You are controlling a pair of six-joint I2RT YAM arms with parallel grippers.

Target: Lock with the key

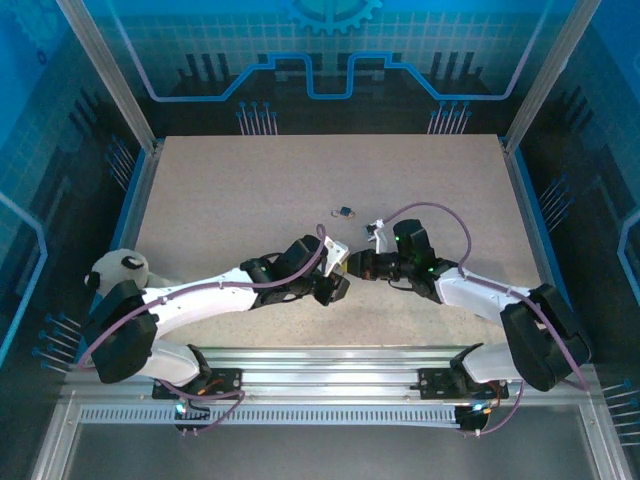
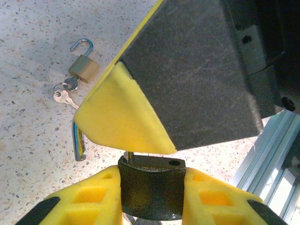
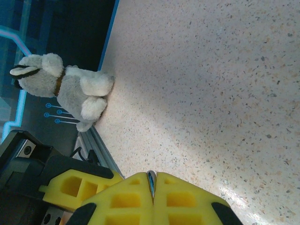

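Leftmost, a grey plush dog (image 1: 120, 270) at the counter edge. Left gripper (image 2: 151, 190), jaws clamped on black rough-cast padlock (image 2: 150, 176): likely heavy, rigid; body flanks suit gripping. Right gripper (image 3: 153, 193), jaws pinched on the padlock's thin silver shackle (image 3: 151, 181): light, slippery, may twist. Speckled beige counter (image 1: 250, 190), blue-walled enclosure (image 1: 200, 60).
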